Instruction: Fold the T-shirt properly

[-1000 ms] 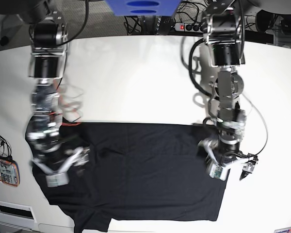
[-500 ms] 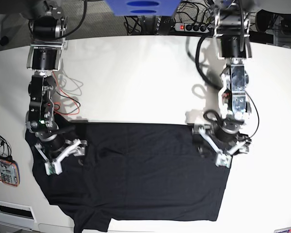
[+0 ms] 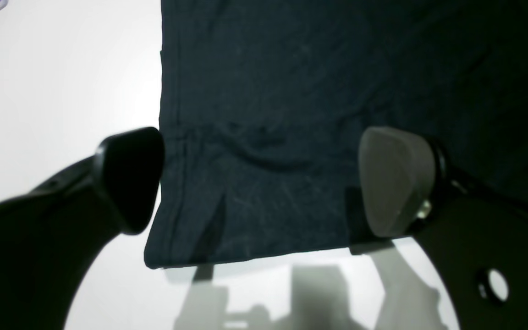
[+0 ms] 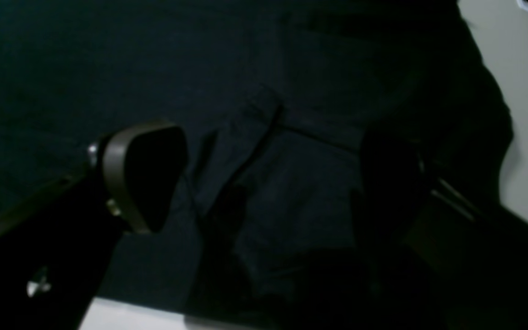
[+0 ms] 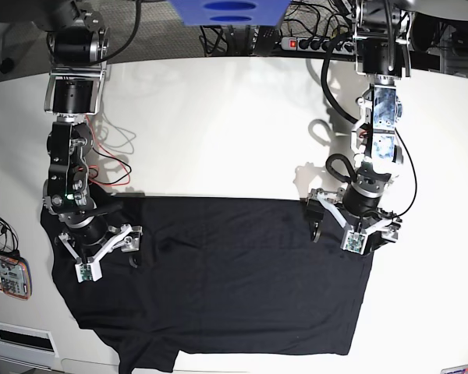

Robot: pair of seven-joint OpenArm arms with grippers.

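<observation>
A plain black, matte cloth T-shirt [image 5: 218,280] is lying spread mostly flat on the white tabletop [image 5: 218,132], covering the near half and reaching the near edge; one sleeve is hanging toward the near-left corner in the base view.

The left gripper [image 5: 351,226] is hovering over the shirt's far corner on the base view's right. Its jaws are standing wide apart, one finger [image 3: 129,176] over the hemmed side edge and the other well over the cloth, nothing clamped.

The right gripper [image 5: 101,253] is poised over the opposite end of the shirt, near the sleeve seam. Its jaws are likewise spread apart, holding nothing. The right wrist view is showing dark wrinkled cloth [image 4: 291,183] between the fingers.

A red wire [image 5: 109,164] is trailing on the tabletop beside the right arm.
</observation>
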